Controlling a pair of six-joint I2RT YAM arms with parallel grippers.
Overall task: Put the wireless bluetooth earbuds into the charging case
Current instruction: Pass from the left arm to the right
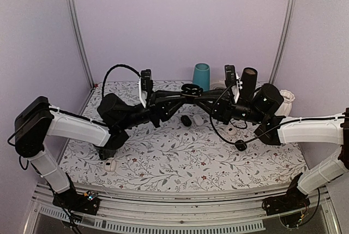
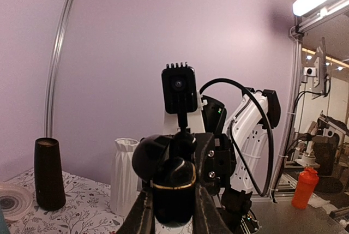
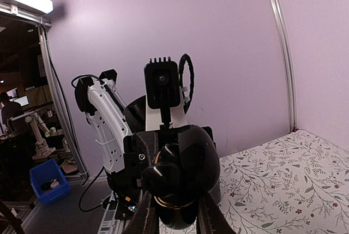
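Above the flowered table [image 1: 163, 160] we see the charging case [image 1: 192, 89] held in the air between both arms. The left fingers [image 2: 139, 215] clench it, and the right fingers [image 3: 146, 216] clamp it from the other side. Its gold seam runs level from finger to finger; its long axis we cannot make out. Behind stand a teal cup [image 1: 201, 76], a black cylinder [image 1: 249, 80] and a white ribbed vase [image 1: 287, 101]
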